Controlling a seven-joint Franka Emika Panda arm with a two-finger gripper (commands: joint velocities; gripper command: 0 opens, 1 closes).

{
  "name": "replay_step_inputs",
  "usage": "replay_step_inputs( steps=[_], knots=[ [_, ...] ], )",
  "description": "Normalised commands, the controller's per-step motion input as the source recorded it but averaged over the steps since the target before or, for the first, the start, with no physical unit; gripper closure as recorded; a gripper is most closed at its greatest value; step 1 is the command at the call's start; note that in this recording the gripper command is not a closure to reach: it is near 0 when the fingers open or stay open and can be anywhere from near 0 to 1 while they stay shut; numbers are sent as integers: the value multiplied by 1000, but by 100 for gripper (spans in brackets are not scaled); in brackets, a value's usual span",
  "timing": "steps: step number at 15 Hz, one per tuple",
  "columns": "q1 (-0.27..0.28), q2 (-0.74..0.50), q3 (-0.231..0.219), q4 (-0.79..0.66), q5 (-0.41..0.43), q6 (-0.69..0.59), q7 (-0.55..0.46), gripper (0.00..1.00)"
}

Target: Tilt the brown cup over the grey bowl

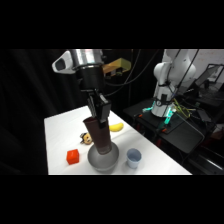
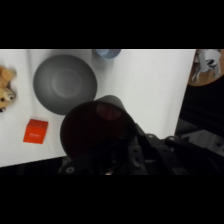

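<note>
The brown cup (image 1: 99, 134) hangs in the air, held in my gripper (image 1: 101, 116), which is shut on its upper part. It leans a little, its base high over the table, in front of the grey bowl (image 1: 103, 159) near the table's front edge. In the wrist view the brown cup (image 2: 95, 127) fills the lower middle, mouth toward the camera, and the grey bowl (image 2: 64, 83) lies beyond it at upper left, with nothing inside.
A red cube (image 1: 73, 156) sits left of the bowl, and a small pale cup (image 1: 133, 158) right of it. A banana (image 1: 116, 127) and a small toy figure (image 1: 86, 137) lie behind. The table's right edge (image 2: 181, 95) drops to a dark area.
</note>
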Motion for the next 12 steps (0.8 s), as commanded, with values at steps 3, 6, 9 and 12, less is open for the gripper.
replay_step_inputs(
  steps=[3, 6, 9, 12],
  knots=[
    [-296, 381, 144, 447, 648, -347, -685, 8],
    [-311, 280, 134, 367, 560, -487, -580, 7],
    [-244, 161, 86, 304, 489, -596, -421, 6],
    [-181, 130, 29, 233, 474, -600, -346, 6]
  ],
)
